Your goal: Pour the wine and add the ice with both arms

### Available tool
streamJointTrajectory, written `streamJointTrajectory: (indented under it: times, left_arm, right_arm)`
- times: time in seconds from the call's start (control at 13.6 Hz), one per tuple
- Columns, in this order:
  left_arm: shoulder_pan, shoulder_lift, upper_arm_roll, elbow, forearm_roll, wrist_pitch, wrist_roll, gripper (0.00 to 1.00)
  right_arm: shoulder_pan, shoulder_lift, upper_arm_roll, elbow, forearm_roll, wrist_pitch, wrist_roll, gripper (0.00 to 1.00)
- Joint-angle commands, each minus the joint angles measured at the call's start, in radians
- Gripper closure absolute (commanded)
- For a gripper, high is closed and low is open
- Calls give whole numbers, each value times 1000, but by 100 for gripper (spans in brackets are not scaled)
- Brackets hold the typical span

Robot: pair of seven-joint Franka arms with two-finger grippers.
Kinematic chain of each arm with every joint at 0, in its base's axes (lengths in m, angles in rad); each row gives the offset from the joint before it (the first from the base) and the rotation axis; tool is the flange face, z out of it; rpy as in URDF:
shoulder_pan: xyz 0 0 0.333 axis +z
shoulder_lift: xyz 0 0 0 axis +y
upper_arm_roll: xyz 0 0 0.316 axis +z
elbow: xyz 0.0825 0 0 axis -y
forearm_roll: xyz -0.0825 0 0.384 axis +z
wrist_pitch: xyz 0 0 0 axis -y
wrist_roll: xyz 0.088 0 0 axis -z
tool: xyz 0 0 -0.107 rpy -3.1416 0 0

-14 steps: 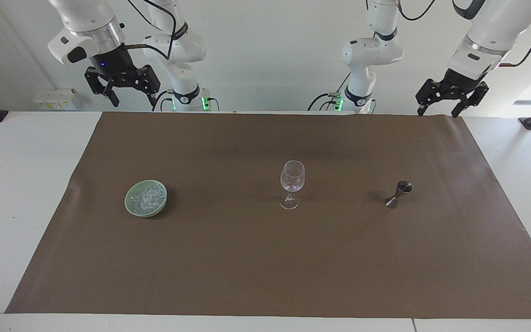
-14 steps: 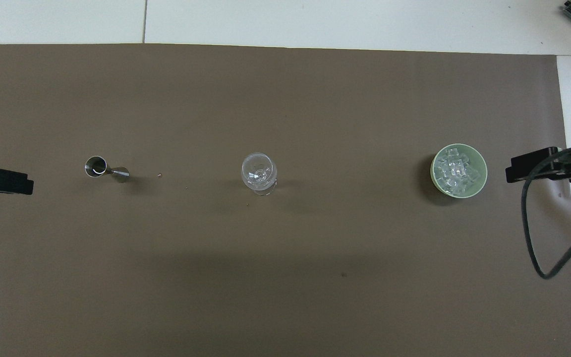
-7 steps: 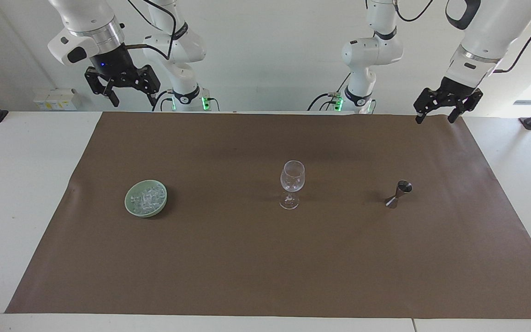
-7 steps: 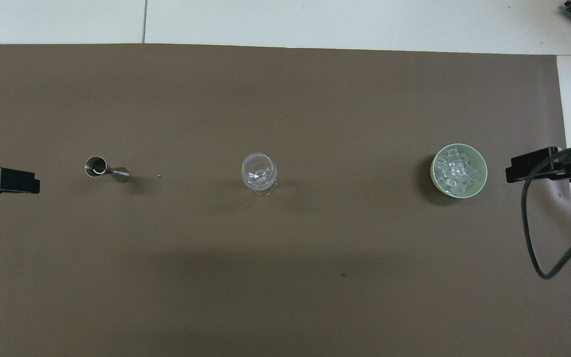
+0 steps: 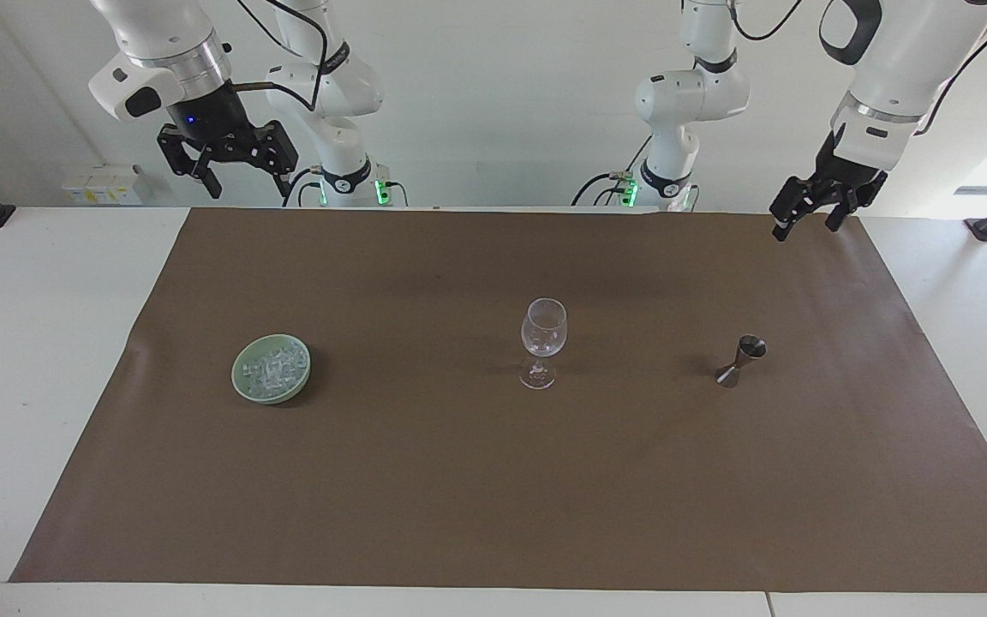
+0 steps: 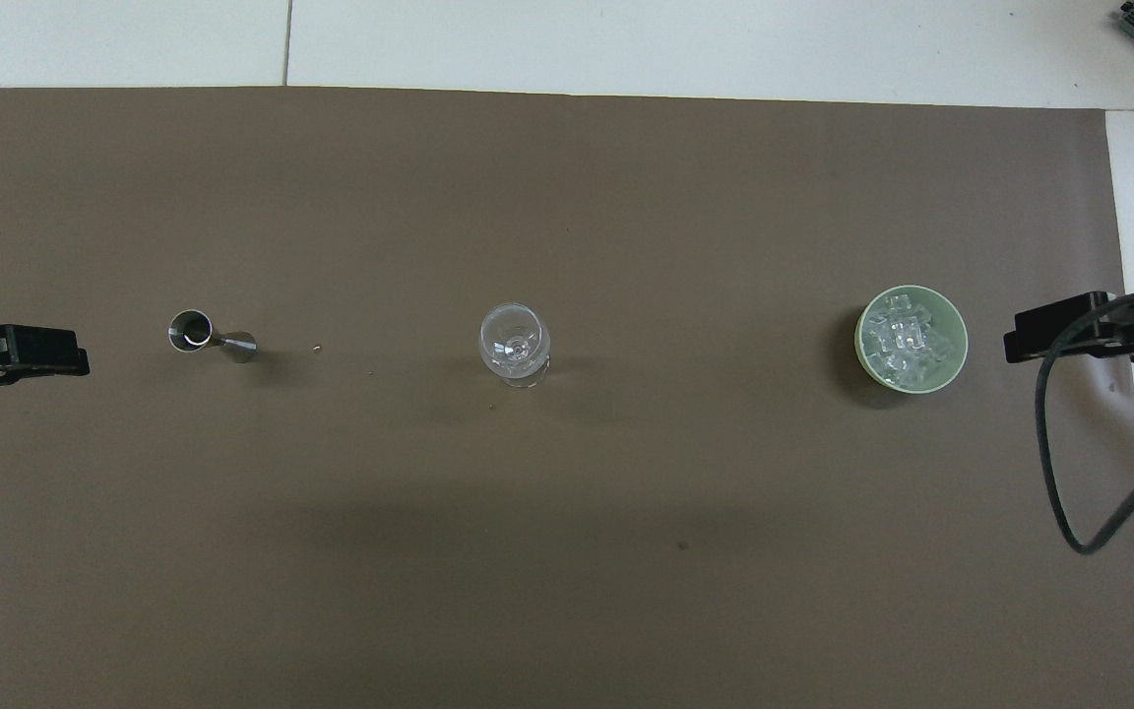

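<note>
Nothing is held yet, so this looks like the opening reach. The left gripper [image 5: 805,221], fingers spread and empty, hangs over the mat's [image 5: 493,480] edge at the robots' end, at about one o'clock from the jigger [image 5: 742,360] in the facing view. The right gripper [image 5: 228,167], also spread and empty, waits high at about eleven o'clock from the bowl [image 5: 238,377]. The ice [image 5: 272,370], a heap of small glassy cubes, lies in that pale green round bowl toward the right arm's end. The clear stemmed glass [image 5: 542,338] stands upright mid-mat, apparently empty. The jigger is a slim metal hourglass, smooth and narrow-waisted. Next, I judge, the left gripper must drop and close squarely on its waist without tipping it.
</note>
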Motion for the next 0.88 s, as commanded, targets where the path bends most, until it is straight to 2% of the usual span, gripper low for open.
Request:
streamJointTrajectory:
  times: [0.0,0.59,0.81]
  left_arm:
    - [6,-37,1,-59,-12,53,-121,0]
    - [35,-48,6,-88,-101,53,-398,0]
    - [86,-49,6,-110,-215,36,-497,0]
  right_arm:
    - [3,-18,-6,-23,6,10,-11,0]
    - [3,-18,-8,-23,6,10,-11,0]
    - [3,-18,-8,-23,6,10,-11,0]
